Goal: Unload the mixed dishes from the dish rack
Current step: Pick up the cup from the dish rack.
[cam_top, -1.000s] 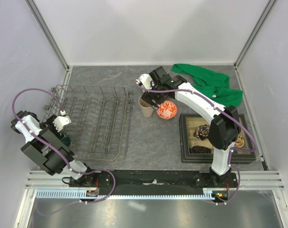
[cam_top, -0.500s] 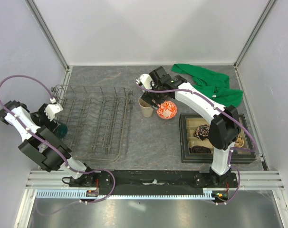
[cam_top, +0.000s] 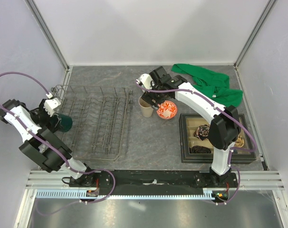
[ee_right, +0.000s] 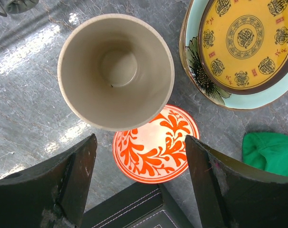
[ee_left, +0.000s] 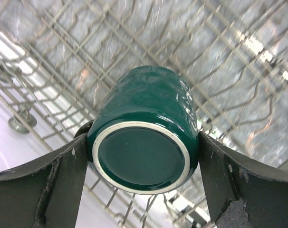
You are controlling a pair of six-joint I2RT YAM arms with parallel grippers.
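Grey mottled table (cam_top: 148,142), white walls (cam_top: 148,33). Left gripper (ee_left: 143,142) clamps dark green glazed mug (ee_left: 144,118) over left edge of grey wire dish rack (cam_top: 99,121). The right gripper (ee_right: 139,175) gapes wide above beige ceramic cup (ee_right: 115,66).

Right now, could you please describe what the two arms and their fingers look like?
The left arm and right arm are built alike: white link shells joined by blocky black joint housings. A thin purple cable runs along each, looping free in places. The fingers are broad, dark grey wedges with scuffed, chipped edges. No legible markings show.
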